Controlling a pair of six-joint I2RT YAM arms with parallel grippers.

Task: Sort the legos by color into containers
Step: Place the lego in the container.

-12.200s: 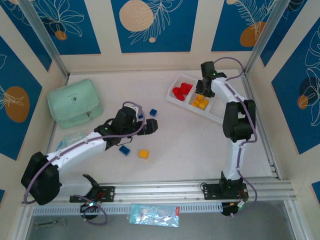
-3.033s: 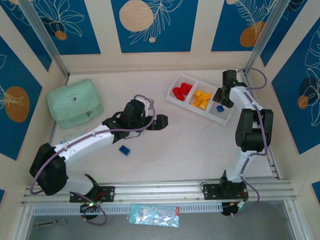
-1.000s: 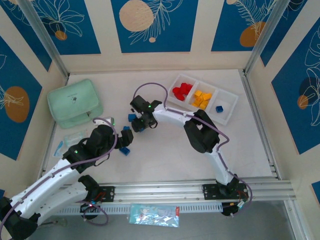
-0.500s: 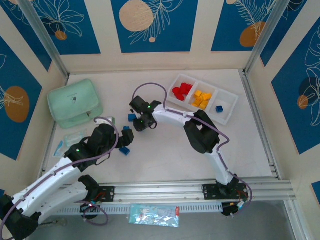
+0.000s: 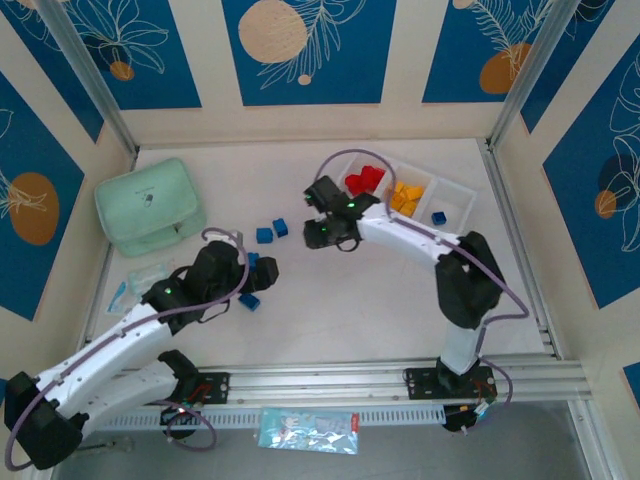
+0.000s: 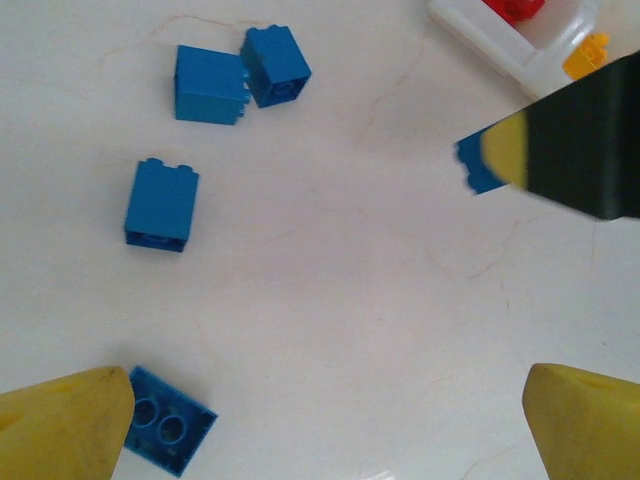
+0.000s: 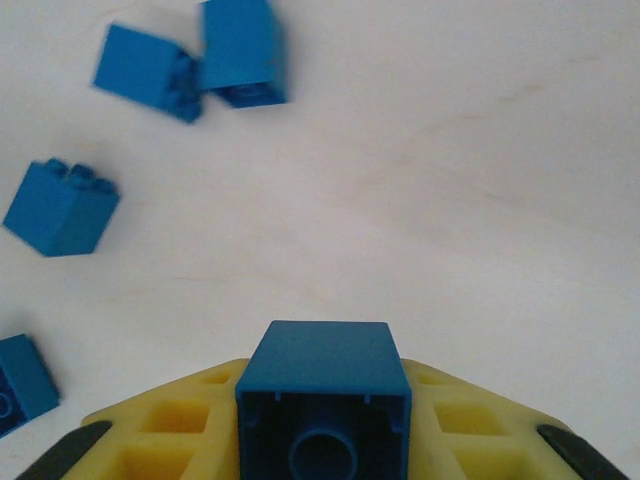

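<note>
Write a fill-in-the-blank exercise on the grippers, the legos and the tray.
1. The right gripper is shut on a ____ lego.
2. In the top view, the left-end compartment of the tray holds ____ legos.
3. The left gripper has its jaws ____.
4. In the left wrist view, ____ loose blue legos lie outside the tray.

Missing words: blue; red; open; four

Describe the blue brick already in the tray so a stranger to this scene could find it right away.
Find the long white tray, far right on the table. Its end compartment, past the red bricks and yellow bricks, holds one blue brick. It is the only blue one in the tray; other blue bricks lie loose on the table.
</note>
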